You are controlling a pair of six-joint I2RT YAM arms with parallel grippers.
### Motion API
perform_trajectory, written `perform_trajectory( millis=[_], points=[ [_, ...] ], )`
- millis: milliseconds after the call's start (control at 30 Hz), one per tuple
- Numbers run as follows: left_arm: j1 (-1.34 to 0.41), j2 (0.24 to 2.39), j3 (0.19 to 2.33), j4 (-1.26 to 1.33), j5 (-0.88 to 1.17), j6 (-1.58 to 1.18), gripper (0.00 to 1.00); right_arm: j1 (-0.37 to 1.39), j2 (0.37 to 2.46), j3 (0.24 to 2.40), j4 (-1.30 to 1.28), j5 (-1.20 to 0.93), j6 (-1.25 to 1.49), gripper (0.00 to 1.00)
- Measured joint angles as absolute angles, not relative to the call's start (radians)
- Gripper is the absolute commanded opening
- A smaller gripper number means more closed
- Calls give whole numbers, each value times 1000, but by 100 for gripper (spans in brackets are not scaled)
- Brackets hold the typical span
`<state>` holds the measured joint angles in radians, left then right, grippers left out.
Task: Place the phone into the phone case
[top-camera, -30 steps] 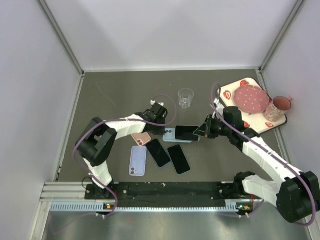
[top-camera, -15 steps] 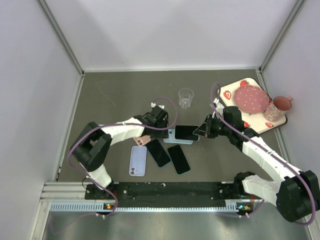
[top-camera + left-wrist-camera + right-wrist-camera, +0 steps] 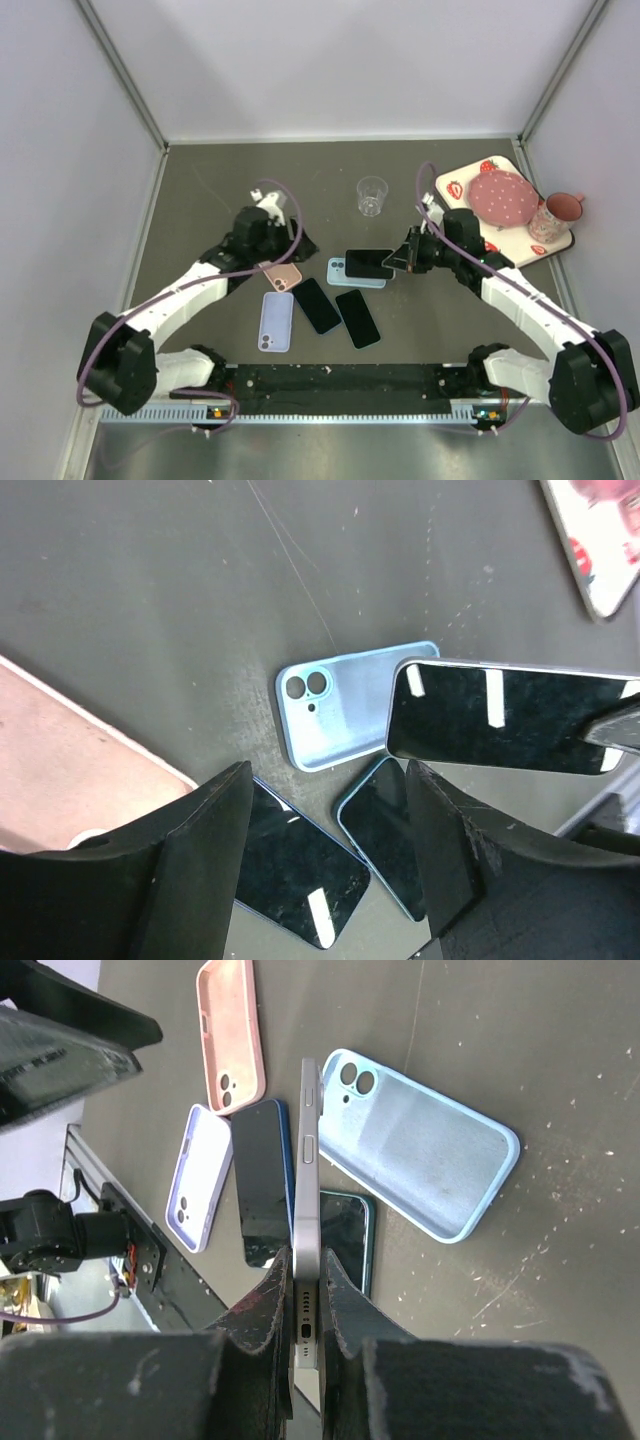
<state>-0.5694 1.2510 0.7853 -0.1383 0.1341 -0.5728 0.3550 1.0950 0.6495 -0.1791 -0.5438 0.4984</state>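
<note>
Near edge, left of centre: lilac case point(image 3: 275, 321) w/ a black phone point(image 3: 317, 305) and a teal-edged phone point(image 3: 357, 318) flat beside it, screens up. Spares, prob. not in play.

Mid-counter: pink case point(image 3: 283, 273), then blue case point(image 3: 345, 272), which lies hollow side up so a phone can go straight in. L gripper point(image 3: 327, 780) hovers over this cluster, jaws spread w/ nothing btwn them, prob. free to steady the case.

The phone point(image 3: 369, 264) is held over the blue case's right end; can't tell if it touches. R gripper point(image 3: 307, 1285) pinches it front-and-back at the charging-port end. That leaves the camera end free to lead in, twd the case's lens cut-out. My read: aligning phone w/ case, not seated yet.

Far side: clear cup point(image 3: 371, 195). By the right edge, twd the far corner: strawberry tray point(image 3: 452, 187) w/ pink plate point(image 3: 503, 197) and mug point(image 3: 562, 210), out of the way.
</note>
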Motion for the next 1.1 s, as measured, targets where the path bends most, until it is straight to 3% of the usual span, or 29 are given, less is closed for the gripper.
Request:
perform_trajectory(
  millis=[233,467,1100],
  points=[
    [-294,1176,635,65,532,-583,67,355,1120,650,-139,-580,517,0],
    [-243,1188,604,216,779,-640,63,355,1124,650,-99,-611,534,0],
    [-268,1266,604,279,830,-672,61,355,1323,649,45,-706,659,0]
  ],
)
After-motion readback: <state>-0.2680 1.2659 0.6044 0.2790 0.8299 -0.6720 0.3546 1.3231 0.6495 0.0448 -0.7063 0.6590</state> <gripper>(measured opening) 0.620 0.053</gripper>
